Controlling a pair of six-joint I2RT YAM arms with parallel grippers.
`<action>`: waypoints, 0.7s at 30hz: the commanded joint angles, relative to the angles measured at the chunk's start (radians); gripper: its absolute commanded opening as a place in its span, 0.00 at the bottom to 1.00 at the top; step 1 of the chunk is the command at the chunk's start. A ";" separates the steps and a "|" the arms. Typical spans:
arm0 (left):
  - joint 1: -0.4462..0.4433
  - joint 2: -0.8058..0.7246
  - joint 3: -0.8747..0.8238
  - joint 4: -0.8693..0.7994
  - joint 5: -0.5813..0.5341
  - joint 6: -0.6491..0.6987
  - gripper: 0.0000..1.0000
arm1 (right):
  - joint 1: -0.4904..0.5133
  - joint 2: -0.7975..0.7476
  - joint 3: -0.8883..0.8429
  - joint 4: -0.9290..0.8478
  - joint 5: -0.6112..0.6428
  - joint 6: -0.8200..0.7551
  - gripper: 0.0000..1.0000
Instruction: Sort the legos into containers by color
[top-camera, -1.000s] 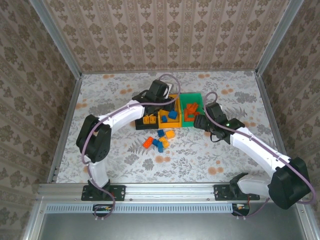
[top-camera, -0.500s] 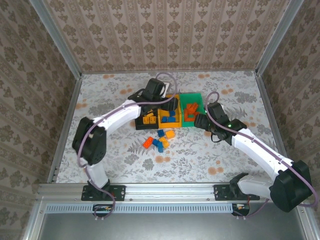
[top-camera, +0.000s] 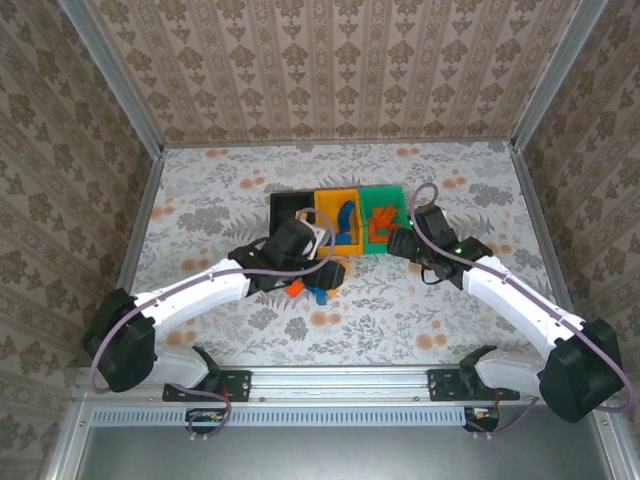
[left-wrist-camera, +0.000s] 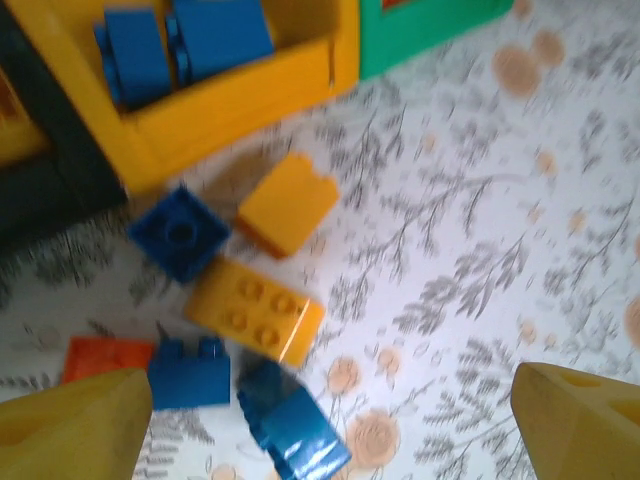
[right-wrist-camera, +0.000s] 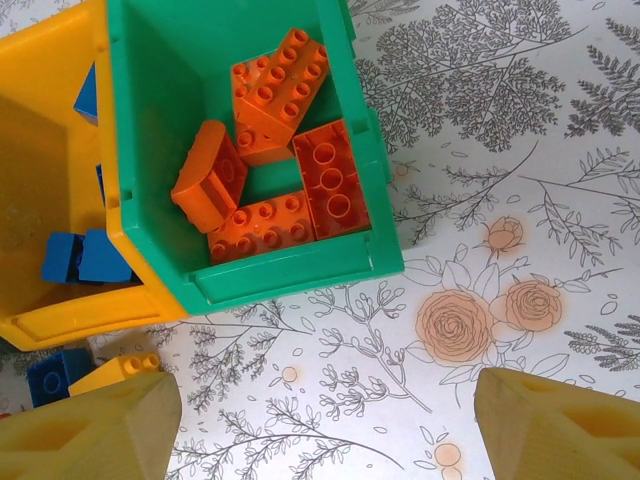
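In the green bin (right-wrist-camera: 290, 285) lie jumbled red-orange studded legos (right-wrist-camera: 330, 180).

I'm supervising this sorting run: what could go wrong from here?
The loose bricks lie bunched under the open left gripper, blue touching yellow, so one grab could catch two colours. The yellow bin holds blue bricks, so a yellow brick could land there wrongly. The right gripper hovers beside the green bin, close to where the left arm works.
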 joint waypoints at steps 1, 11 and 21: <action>-0.028 -0.005 -0.043 0.007 0.002 -0.063 0.93 | -0.005 0.011 -0.016 0.006 -0.014 0.013 0.79; -0.039 0.099 -0.059 0.061 -0.010 -0.055 0.72 | -0.006 -0.003 -0.011 -0.009 0.000 0.010 0.79; -0.043 0.079 -0.070 0.022 -0.011 -0.060 0.38 | -0.007 -0.015 -0.022 -0.012 0.009 0.012 0.79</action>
